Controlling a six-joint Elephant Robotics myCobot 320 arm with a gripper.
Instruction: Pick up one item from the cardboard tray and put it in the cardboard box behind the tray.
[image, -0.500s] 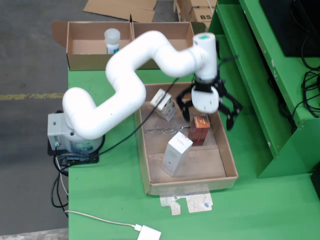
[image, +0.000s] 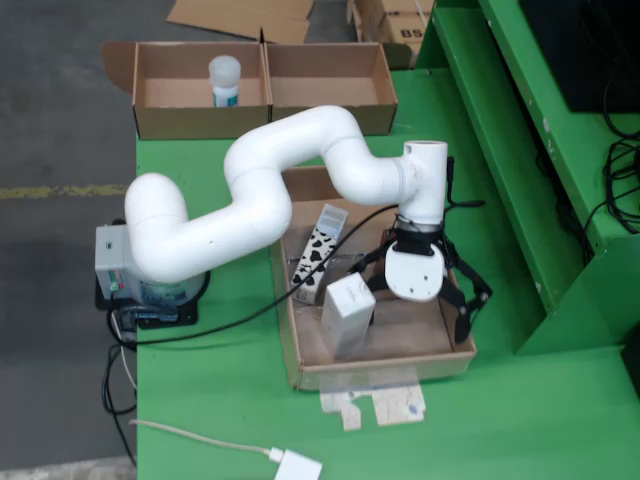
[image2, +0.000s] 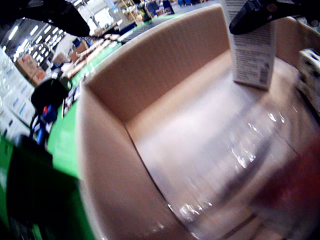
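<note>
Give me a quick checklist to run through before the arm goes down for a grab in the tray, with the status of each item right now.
1. Gripper open: ok, fingers spread wide over the tray.
2. Gripper empty: ok, nothing between the fingers.
3. Target chosen under the gripper: cannot tell; the gripper body hides what lies below it.
4. White carton clear of the fingers: not ok, it stands upright right beside the gripper's left finger in the fixed view.
5. Black-and-white patterned box out of the way: ok, it leans at the tray's far left.
6. Drop box has room: ok, its right compartment shows nothing inside; a bottle stands in the left one.
</note>
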